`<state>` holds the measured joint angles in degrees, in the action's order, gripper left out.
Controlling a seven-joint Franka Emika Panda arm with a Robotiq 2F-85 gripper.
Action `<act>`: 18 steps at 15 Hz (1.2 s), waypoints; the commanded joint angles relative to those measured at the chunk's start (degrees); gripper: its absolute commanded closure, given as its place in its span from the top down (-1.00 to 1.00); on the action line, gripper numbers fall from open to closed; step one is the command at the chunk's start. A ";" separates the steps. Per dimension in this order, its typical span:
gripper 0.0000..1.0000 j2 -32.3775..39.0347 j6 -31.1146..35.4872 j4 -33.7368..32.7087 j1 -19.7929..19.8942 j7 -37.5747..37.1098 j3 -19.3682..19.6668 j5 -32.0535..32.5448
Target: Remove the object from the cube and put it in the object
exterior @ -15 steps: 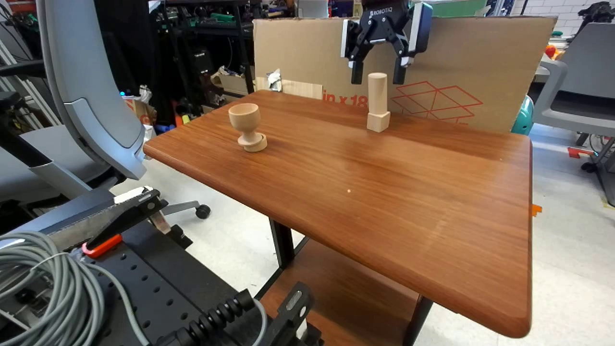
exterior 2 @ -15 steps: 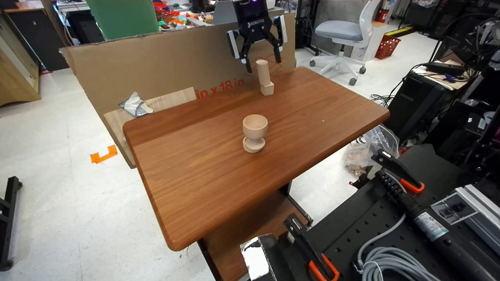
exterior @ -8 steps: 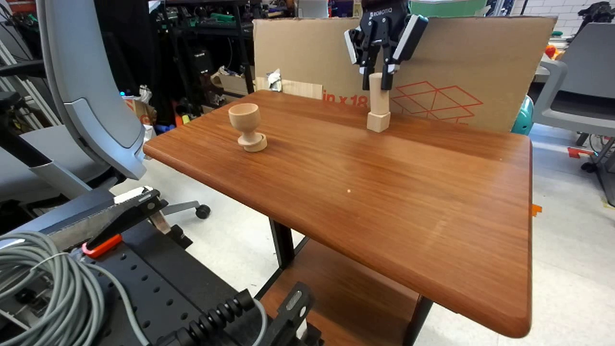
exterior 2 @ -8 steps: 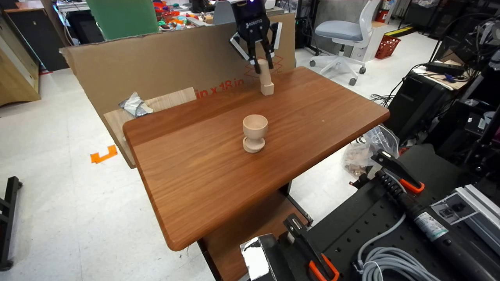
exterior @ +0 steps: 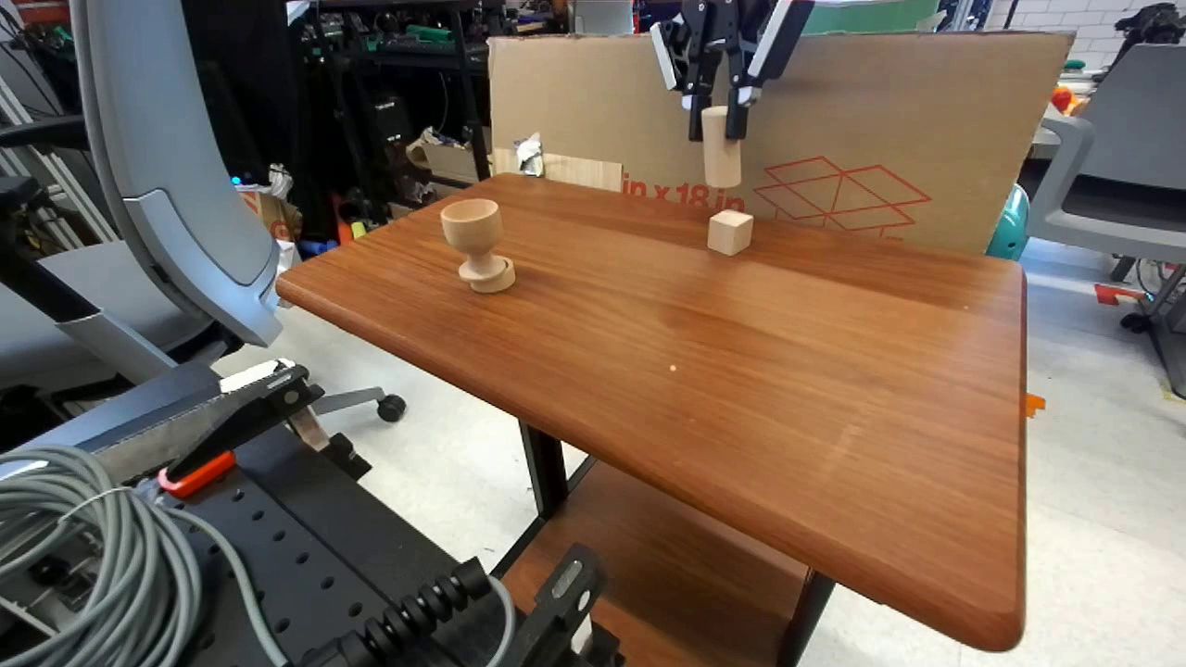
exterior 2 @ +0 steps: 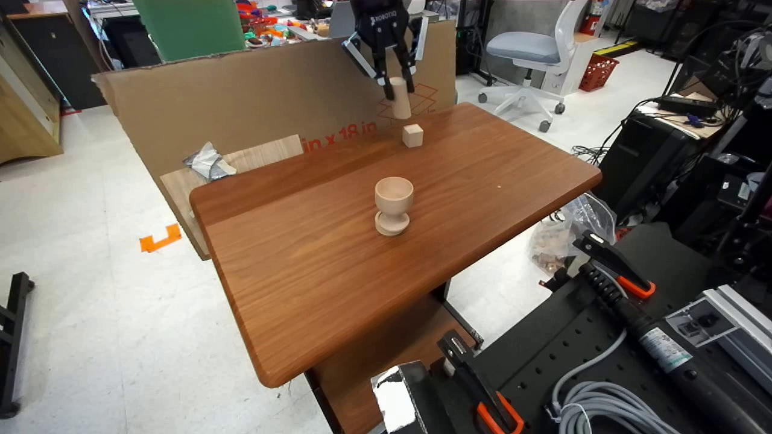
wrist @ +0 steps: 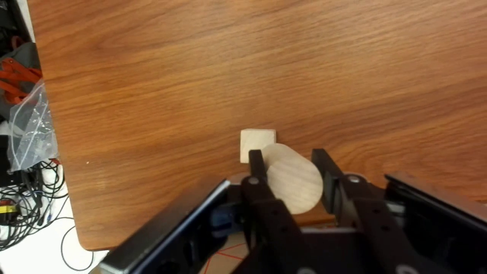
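A pale wooden cylinder hangs upright, tilted slightly, in the air over the table's far side. My gripper is shut on its upper end, one finger on each side. In the wrist view the cylinder's round top sits between the fingers. Just below it, apart from it, the small wooden cube rests on the table with its top bare; the cylinder partly covers the cube in the wrist view. A wooden goblet-shaped cup stands upright on the table, its bowl facing up.
The brown wooden table has rounded corners. A tall cardboard sheet stands behind its far edge, close to the arm. In the foreground is a black perforated cart with clamps and coiled cable. A grey chair stands beside the table.
The gripper closed its fingers around the cylinder's top, and then it rose with it. The cylinder left the cube, which stayed in place along with the cup.
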<state>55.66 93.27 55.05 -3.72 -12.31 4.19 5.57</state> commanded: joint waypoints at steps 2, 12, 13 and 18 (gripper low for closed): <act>-0.80 -11.04 0.75 14.91 -1.20 3.04 0.05 1.64; -0.80 -26.37 4.71 41.76 -6.39 5.84 -4.83 9.69; -0.80 -27.87 5.57 44.59 -7.09 5.42 -5.52 10.48; -0.80 -36.43 12.26 58.23 -9.02 3.73 -8.10 13.45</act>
<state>26.90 100.88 103.33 -12.28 -7.51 -2.94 16.69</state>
